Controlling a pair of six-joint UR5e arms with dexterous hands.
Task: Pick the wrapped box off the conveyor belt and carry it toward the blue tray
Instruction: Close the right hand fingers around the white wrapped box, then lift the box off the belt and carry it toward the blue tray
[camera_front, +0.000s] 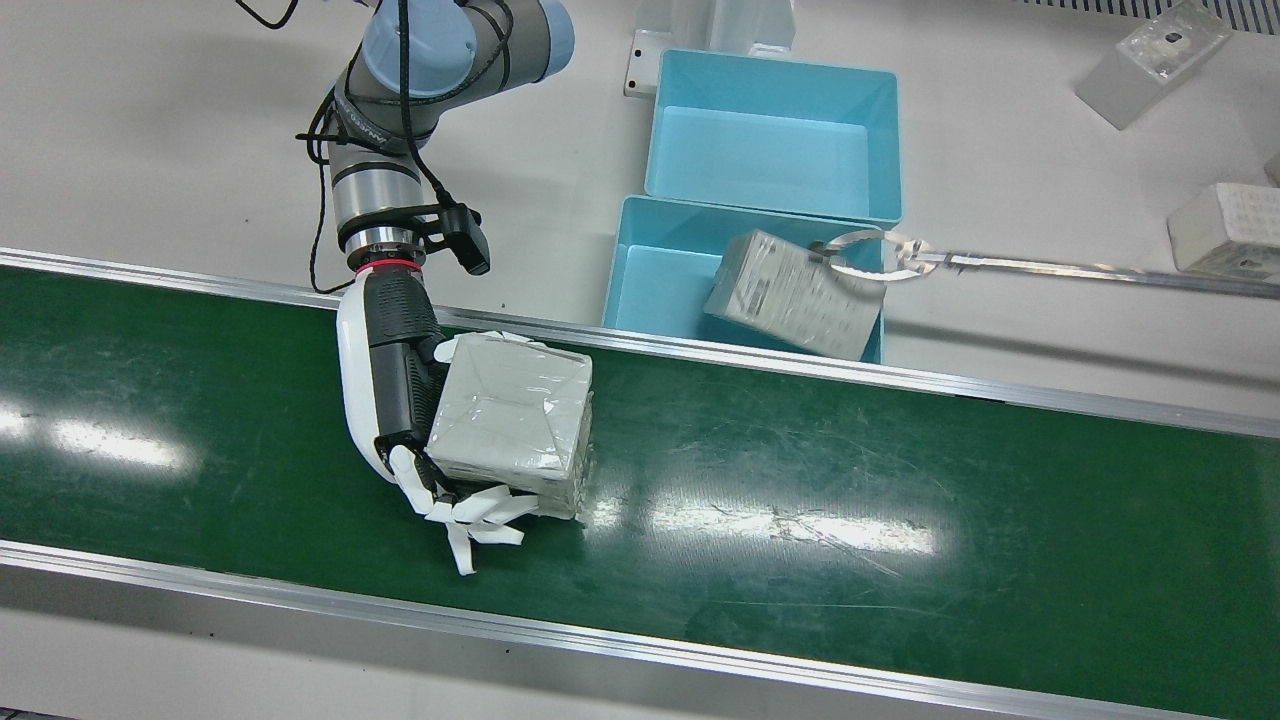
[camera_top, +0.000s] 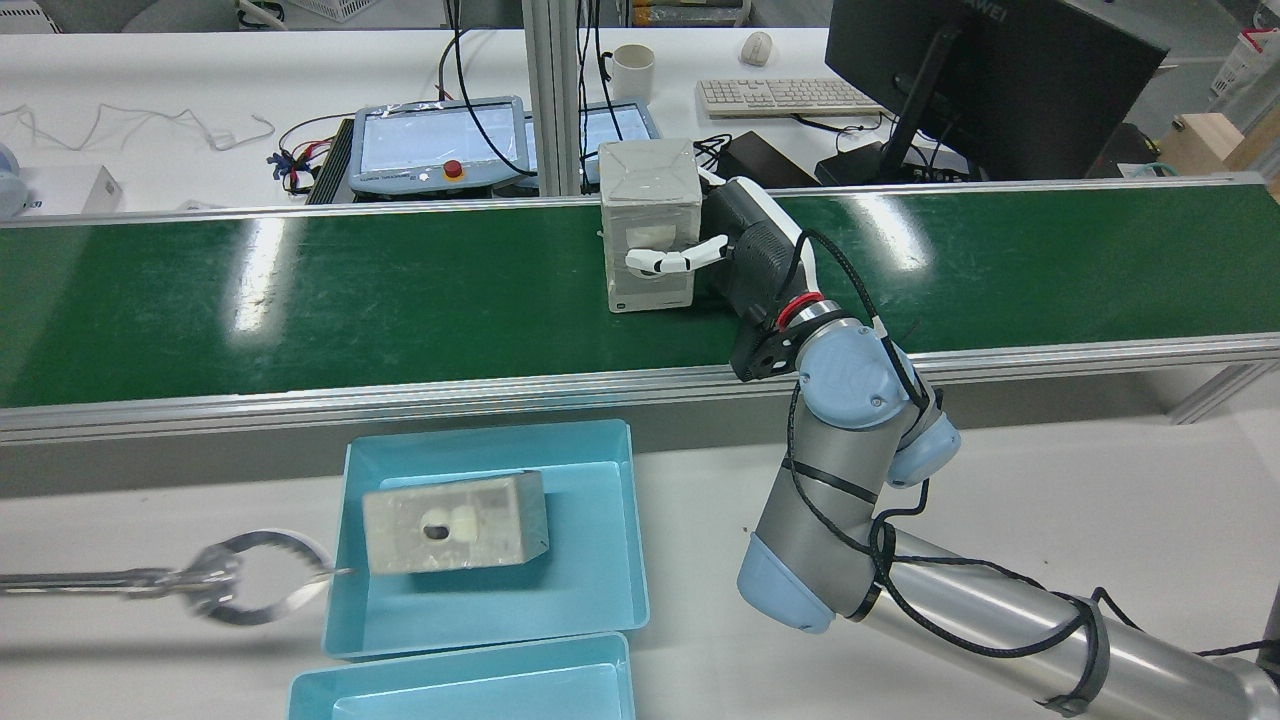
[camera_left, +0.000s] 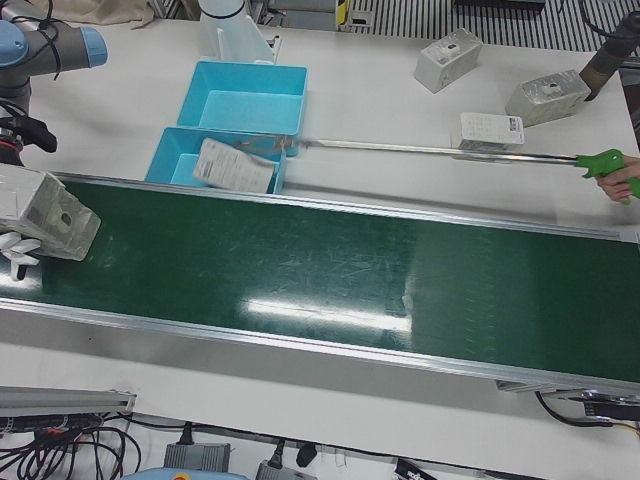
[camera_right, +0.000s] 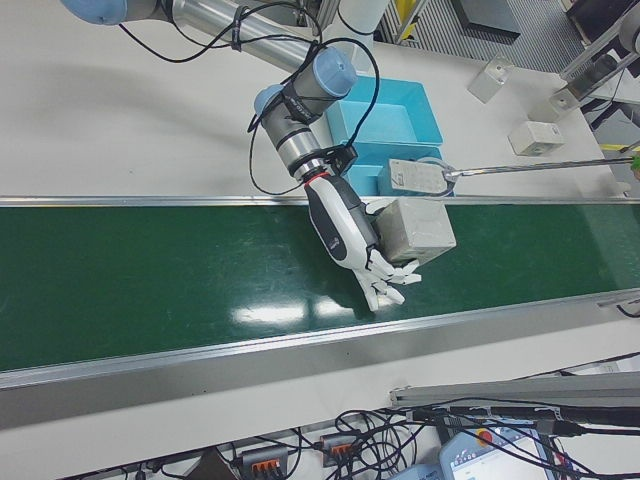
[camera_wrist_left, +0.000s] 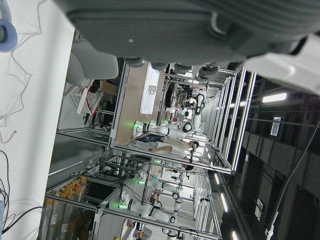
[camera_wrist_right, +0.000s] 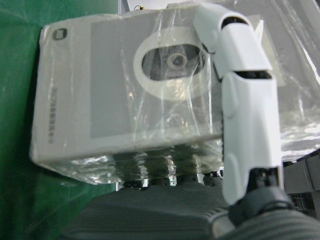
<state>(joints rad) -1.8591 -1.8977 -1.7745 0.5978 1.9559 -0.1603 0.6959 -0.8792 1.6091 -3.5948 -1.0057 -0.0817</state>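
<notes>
Over green conveyor belt (camera_front: 800, 480), right robot hand (camera_front: 400, 400) (fingers curled) clasps wrapped box (camera_front: 512, 420).

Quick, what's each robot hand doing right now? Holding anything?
Right hand: closed around the wrapped box on the green belt.
Left hand: open and empty, held up above the table.

The right arm (camera_front: 440, 60) is built of silver-grey tubes with pale blue joint caps, and a black cable (camera_top: 985, 580) is strapped along it with black ties. Next to the red ring (camera_front: 385, 265) at its wrist sits a small black camera block (camera_front: 468, 240). Beyond that ring, the right hand (camera_front: 400, 390) has a white shell, ribbed black palm panels and white fingers (camera_front: 480, 515) with dark joints.
</notes>
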